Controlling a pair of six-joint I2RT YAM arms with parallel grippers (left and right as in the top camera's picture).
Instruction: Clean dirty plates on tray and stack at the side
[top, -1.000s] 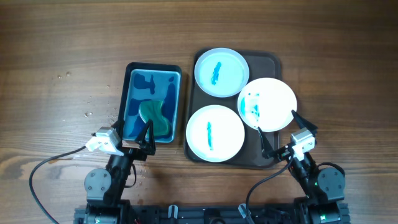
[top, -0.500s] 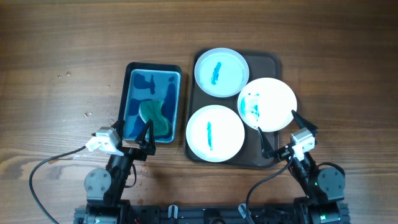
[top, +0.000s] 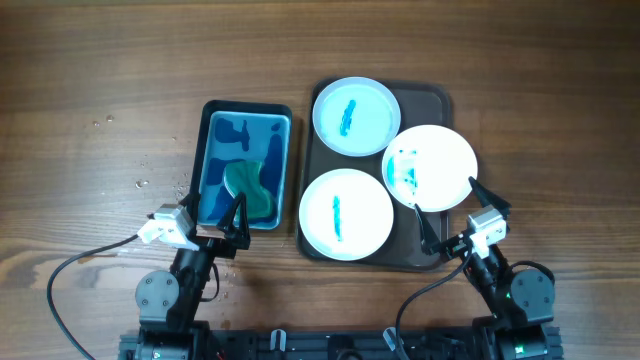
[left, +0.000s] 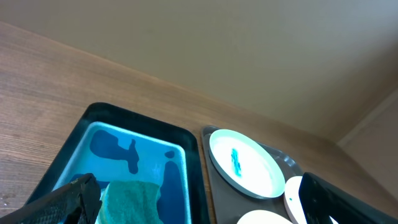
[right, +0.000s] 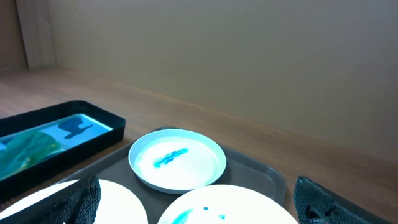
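Note:
Three white plates with blue smears lie on the dark brown tray (top: 437, 98): one at the back (top: 356, 115), one at the right (top: 430, 166) overhanging the rim, one at the front (top: 346, 214). The back plate also shows in the left wrist view (left: 245, 163) and the right wrist view (right: 177, 159). My left gripper (top: 222, 219) is open and empty at the near end of the blue tub. My right gripper (top: 448, 216) is open and empty at the tray's near right corner, just short of the right plate (right: 230, 205).
A blue rectangular tub (top: 246, 165) holding blue water and a green cloth (top: 250, 190) stands left of the tray; it also shows in the left wrist view (left: 134, 155). Water drops (top: 140, 184) lie on the wooden table left of the tub.

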